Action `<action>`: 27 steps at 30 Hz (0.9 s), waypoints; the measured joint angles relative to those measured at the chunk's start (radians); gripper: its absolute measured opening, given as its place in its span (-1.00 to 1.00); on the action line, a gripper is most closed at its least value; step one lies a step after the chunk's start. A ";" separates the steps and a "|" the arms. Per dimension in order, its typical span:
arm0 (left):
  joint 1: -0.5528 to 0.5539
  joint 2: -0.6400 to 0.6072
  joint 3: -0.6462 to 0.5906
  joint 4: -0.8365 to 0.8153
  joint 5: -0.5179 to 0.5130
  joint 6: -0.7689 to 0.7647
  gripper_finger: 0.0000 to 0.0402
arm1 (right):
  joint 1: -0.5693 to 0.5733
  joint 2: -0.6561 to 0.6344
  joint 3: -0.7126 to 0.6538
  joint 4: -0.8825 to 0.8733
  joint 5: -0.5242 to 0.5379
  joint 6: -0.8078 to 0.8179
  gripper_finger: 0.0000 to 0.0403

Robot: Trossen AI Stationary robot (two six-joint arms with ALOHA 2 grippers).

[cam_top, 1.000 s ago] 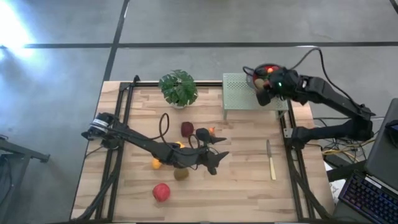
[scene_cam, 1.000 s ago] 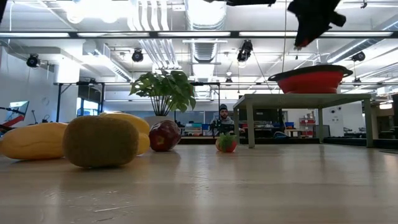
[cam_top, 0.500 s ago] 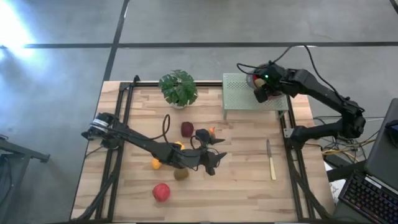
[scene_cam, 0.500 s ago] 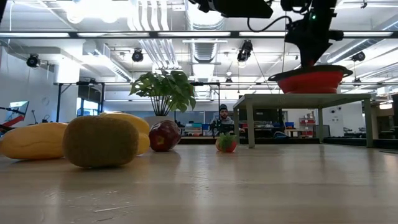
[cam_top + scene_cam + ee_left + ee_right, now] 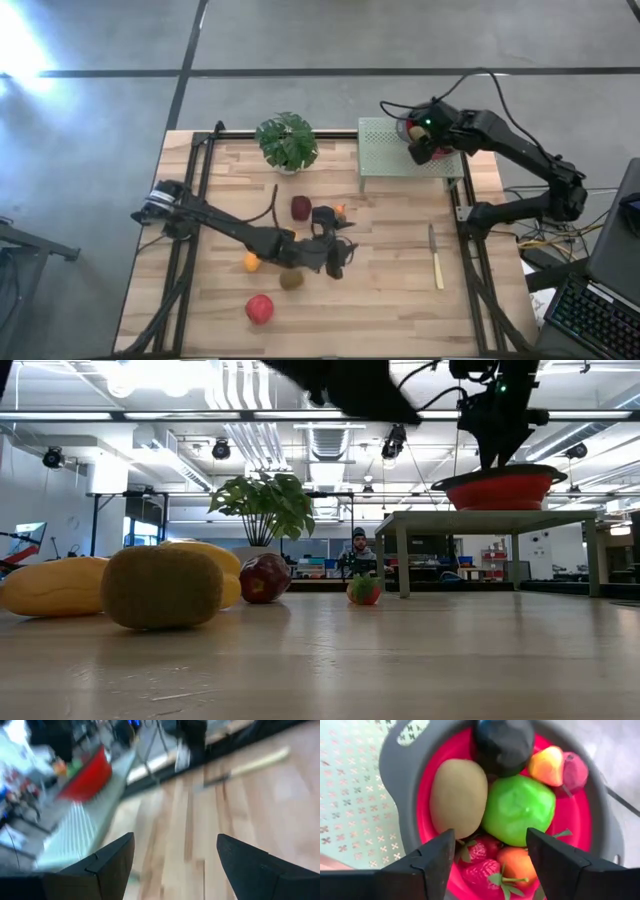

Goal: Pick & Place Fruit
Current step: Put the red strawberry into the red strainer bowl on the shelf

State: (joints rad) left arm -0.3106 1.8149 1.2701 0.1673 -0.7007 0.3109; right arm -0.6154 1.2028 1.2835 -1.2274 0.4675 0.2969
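Right wrist view: right gripper [image 5: 490, 852] directly over the red bowl [image 5: 580, 820], fingers spread, nothing between them. Judged step: release/drop into bowl, about done.

Bowl contents, same view:
- tan kiwi [image 5: 458, 797]
- green apple [image 5: 518, 810]
- dark round fruit [image 5: 502, 740], type unclear
- orange-pink piece [image 5: 547, 765] w/ a maroon one beside it
- strawberries [image 5: 481, 862] and an orange piece [image 5: 516, 862] by the near rim

Bowl sits on the pale green stand [image 5: 385, 148] at the table's far right corner.

High view: left gripper [image 5: 333, 262] well above mid-table, fingers wide apart, empty per its wrist view. Fruit on the wood table [image 5: 400, 290]:
- maroon fruit [image 5: 301, 207]
- small orange piece [image 5: 341, 210]
- orange fruit [image 5: 251, 263]
- brown kiwi [image 5: 291, 281], just beside the left arm
- red apple [image 5: 259, 308], nearest front edge
- yellow fruit under the arm, mostly hidden

Non-task items: potted plant [image 5: 287, 142], knife [image 5: 436, 262].

Handling notes (judgement):
- Right: lift straight up before swinging away; the pile is near rim height, so a sideways exit could knock pieces out.
- Left: maroon fruit or small orange piece look the closest picks. Come down vertical, fingers straddling the fruit; round toys will roll if nudged off-centre.
- Keep clear of the knife and plant.
- Stagger the arms at the stand to avoid a clash.
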 joint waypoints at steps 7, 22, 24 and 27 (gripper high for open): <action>0.113 0.000 -0.003 -0.200 0.111 -0.153 0.43 | 0.069 -0.030 0.027 0.007 -0.001 -0.014 0.29; 0.288 0.005 -0.035 -0.273 0.469 -0.416 0.43 | 0.273 -0.044 0.023 0.072 0.007 -0.014 0.09; 0.289 0.018 -0.035 -0.271 0.462 -0.422 0.43 | 0.273 -0.044 0.022 0.075 0.008 -0.018 0.10; 0.285 0.056 -0.035 -0.260 0.445 -0.420 0.43 | 0.273 -0.044 0.022 0.079 0.010 -0.021 0.13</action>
State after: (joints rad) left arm -0.0257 1.8713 1.2353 -0.0929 -0.2559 -0.1089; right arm -0.3424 1.1587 1.3060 -1.1482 0.4779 0.2760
